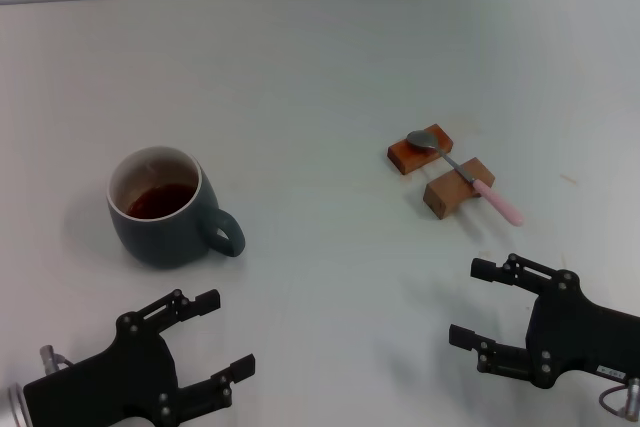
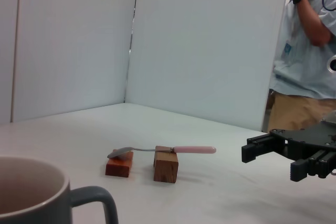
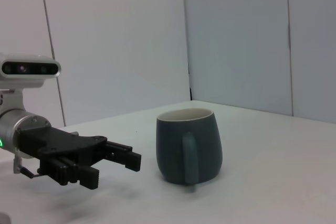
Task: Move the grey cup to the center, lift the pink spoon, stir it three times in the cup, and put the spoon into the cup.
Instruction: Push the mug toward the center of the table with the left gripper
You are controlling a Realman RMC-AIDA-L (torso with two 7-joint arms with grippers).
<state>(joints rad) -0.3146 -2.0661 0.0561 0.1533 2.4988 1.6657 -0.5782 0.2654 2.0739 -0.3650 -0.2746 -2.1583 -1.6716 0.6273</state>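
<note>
Two wooden blocks bridge the pink spoon; the grey cup holds reddish-brown liquid. Left gripper and right gripper hover nearby, jaws apart.

The squat dark blue-grey ceramic mug stands upright on the white desk at the left, holding dark reddish liquid. The slim metal spoon with a pale pink handle lies well to its right, bridging two brown wooden blocks.
</note>
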